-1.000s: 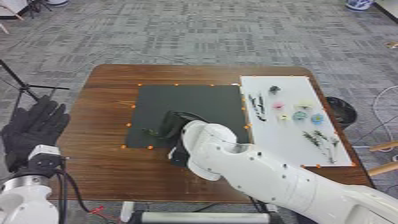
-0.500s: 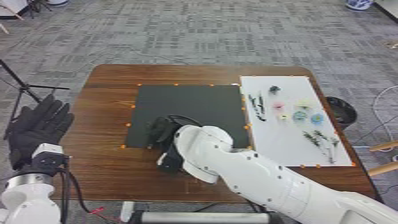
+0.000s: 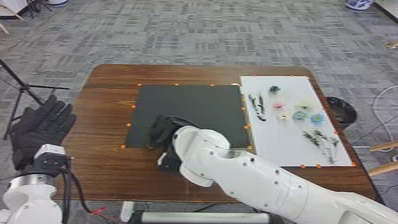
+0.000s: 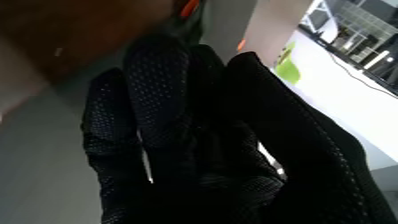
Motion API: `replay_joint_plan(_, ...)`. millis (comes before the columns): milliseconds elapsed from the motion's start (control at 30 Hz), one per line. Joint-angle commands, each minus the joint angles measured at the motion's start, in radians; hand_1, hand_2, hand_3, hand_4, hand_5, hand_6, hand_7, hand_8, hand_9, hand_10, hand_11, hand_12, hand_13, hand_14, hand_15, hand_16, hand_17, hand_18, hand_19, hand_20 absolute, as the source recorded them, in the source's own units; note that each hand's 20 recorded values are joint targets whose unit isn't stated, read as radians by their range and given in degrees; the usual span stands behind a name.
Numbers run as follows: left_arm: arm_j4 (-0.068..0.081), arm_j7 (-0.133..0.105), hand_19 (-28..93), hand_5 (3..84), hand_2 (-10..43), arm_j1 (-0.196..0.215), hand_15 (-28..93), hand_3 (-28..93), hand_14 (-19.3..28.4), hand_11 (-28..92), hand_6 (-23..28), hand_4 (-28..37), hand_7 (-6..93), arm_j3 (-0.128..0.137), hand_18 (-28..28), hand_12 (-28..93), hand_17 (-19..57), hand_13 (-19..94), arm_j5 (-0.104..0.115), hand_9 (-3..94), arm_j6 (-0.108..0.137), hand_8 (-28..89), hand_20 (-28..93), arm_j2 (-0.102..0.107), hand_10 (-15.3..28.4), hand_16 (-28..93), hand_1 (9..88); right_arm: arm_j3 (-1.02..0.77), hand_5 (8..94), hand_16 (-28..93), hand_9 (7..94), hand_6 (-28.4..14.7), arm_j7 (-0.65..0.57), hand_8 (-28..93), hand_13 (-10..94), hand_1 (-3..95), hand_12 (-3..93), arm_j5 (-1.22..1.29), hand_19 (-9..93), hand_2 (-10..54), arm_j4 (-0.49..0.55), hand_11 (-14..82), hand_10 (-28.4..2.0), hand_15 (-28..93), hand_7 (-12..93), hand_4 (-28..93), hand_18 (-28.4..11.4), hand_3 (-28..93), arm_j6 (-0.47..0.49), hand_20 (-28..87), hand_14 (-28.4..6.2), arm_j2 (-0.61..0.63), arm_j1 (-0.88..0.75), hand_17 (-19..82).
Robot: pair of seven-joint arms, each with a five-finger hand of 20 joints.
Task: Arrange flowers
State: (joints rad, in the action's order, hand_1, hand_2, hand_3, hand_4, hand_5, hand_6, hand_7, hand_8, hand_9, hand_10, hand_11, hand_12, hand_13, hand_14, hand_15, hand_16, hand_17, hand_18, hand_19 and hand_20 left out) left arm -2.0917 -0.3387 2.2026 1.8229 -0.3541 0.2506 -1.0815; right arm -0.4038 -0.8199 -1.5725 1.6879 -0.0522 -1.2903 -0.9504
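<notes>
The arranging looks to be at an early stage: the black mat [image 3: 191, 102], which I take to be where the bouquet is meant to go, bears no finished arrangement that I can make out, and most of the material is laid out on the white board [image 3: 289, 150] to its right. There lie a dark flower head [image 3: 274, 89] at the far end, dark stems [image 3: 258, 107] along the side by the mat, a pink flower [image 3: 278, 106], a cream flower [image 3: 304, 106], a pale yellow flower [image 3: 284, 117], two blue flowers [image 3: 308, 117] side by side, and leafy sprigs [image 3: 315, 136] nearer the robot; all of these presumably have yet to be placed. The right hand [image 3: 163, 131] is over the mat's near left part, its thumb and fingers drawn narrowly together, with what seems to be a dark green sprig [image 4: 193, 25] pinched at their tips, so setting that piece down is probably the step in hand. The left hand [image 3: 43, 125] is beside the table's left edge, fingers straight and a little apart, holding nothing. Compared with the earliest head view, the right hand has shifted slightly nearer the robot and to the left, while the flowers on the board lie as they did.
</notes>
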Motion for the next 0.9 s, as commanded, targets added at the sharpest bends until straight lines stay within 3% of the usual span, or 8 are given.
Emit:
replay_joint_plan(33,-0.019,0.008,36,46.0,16.4,0.024,27,75,15.2,22,9.8,-28.3,11.2,0.021,15.4,10,-5.7,27,-0.022,36.1,-0.049,-8,10,-0.017,15.5,-5,26.4,-0.067,52.0,28,64.3,-7.8,-0.016,14,74,36.6,13.5,-0.08,86,6.7,0.132,12.4,-22.6,57,65,-16,-21.8,69,-0.018,26,-10.2,0.102,-0.038,43)
replay_joint_plan(100,-0.026,0.003,36,45.8,16.3,0.028,27,75,15.0,22,9.7,-28.3,10.9,0.023,15.3,10,-5.6,27,-0.023,36.0,-0.049,-8,10,-0.011,15.5,-5,26.4,-0.146,51.3,28,64.0,-9.3,0.021,14,74,32.9,13.6,-0.007,86,7.6,0.187,12.2,-23.0,57,63,-16,-22.2,70,-0.009,25,-10.6,0.139,-0.091,42)
replay_joint_plan(233,-0.017,0.007,36,45.5,16.3,0.005,26,74,14.7,21,9.7,-28.3,10.4,0.023,15.1,10,-5.5,27,-0.015,35.7,-0.039,-8,10,0.024,15.4,-5,26.2,-0.33,43.6,28,56.0,-12.3,0.115,9,66,29.7,15.7,0.133,86,10.6,0.269,13.4,-24.4,62,62,-16,-22.6,72,-0.012,25,-12.9,0.201,-0.208,36)
replay_joint_plan(367,-0.002,0.01,35,45.3,16.2,-0.049,24,74,14.4,20,9.4,-28.3,9.9,-0.003,15.0,10,-5.3,26,-0.006,35.3,-0.036,-8,9,0.065,15.2,-5,26.1,-0.428,47.5,26,54.8,-11.4,0.203,-14,64,27.7,16.6,0.078,84,12.9,0.314,15.6,-22.9,64,44,-15,-22.7,74,-0.076,28,-12.2,0.291,-0.277,33)
replay_joint_plan(467,0.033,0.04,35,45.3,16.2,-0.113,24,74,14.5,20,9.5,-28.3,9.9,-0.037,14.9,10,-5.3,26,0.028,35.3,-0.019,-8,9,0.137,15.3,-5,26.1,-0.516,48.7,27,54.5,-10.6,0.223,-9,62,29.1,16.6,0.116,81,9.4,0.327,15.7,-20.1,65,27,-16,-22.5,75,-0.069,30,-12.7,0.353,-0.321,32)
replay_joint_plan(567,0.056,0.06,36,45.4,16.3,-0.172,25,74,14.6,21,9.6,-28.3,10.1,-0.057,14.9,10,-5.3,26,0.009,35.4,-0.034,-8,9,0.181,15.3,-5,26.1,-0.588,47.7,26,52.5,-11.0,0.201,-8,60,30.6,16.4,0.018,81,6.8,0.351,15.0,-20.0,65,22,-17,-22.5,75,-0.073,31,-13.0,0.411,-0.378,31)
replay_joint_plan(733,0.073,0.079,36,45.3,16.4,-0.238,25,74,14.6,20,9.7,-28.3,10.1,-0.101,14.8,10,-5.5,26,0.017,34.3,-0.019,-8,9,0.215,15.3,-5,26.1,-0.703,43.9,25,50.0,-11.8,0.092,-6,59,30.9,16.6,-0.234,80,-0.3,0.41,13.9,-20.8,65,15,-17,-22.7,75,-0.14,31,-13.1,0.473,-0.515,30)
replay_joint_plan(900,0.062,0.072,36,45.1,16.4,-0.232,25,75,14.6,20,9.7,-28.3,10.1,-0.105,14.8,10,-5.5,26,0.013,33.6,-0.027,-8,9,0.198,15.2,-5,26.0,-0.8,45.0,25,49.7,-11.7,-0.044,-5,59,33.4,16.7,-0.39,80,-7.9,0.44,13.3,-21.3,65,13,-18,-23.1,74,-0.075,32,-13.1,0.498,-0.583,30)
